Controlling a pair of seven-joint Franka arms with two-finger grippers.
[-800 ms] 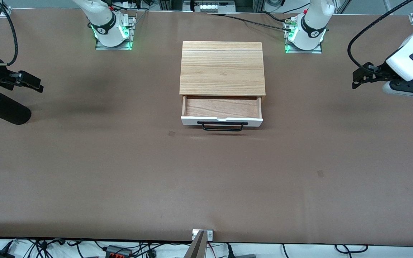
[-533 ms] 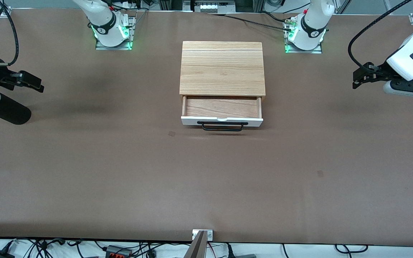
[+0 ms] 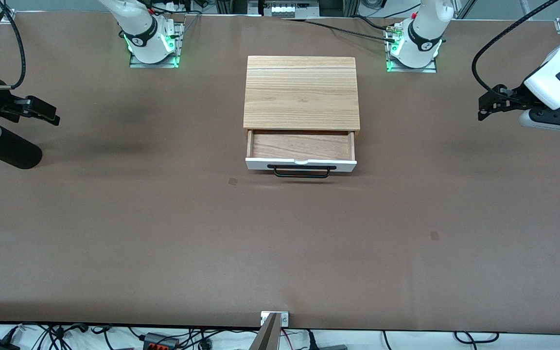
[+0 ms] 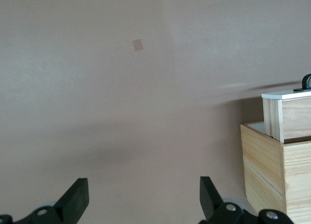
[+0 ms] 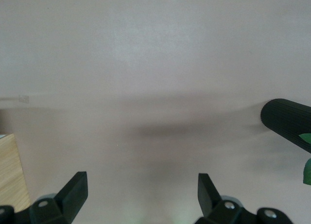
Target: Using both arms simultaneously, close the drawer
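Waiting | drawer (image 3: 301,154) stood open | left end effector (image 3: 487,108) and right end effector (image 3: 43,113) hung released over opposite worktop (image 3: 163,233) ends, seemingly staged to push together.

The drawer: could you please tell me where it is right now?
In the front view the drawer sits mid-table, pulled open from the cabinet toward the camera, midway between the two arms' ends.

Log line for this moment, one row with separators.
drawer: open, untouched | left gripper: open, over table, left arm's end | right gripper: open, over table, right arm's end
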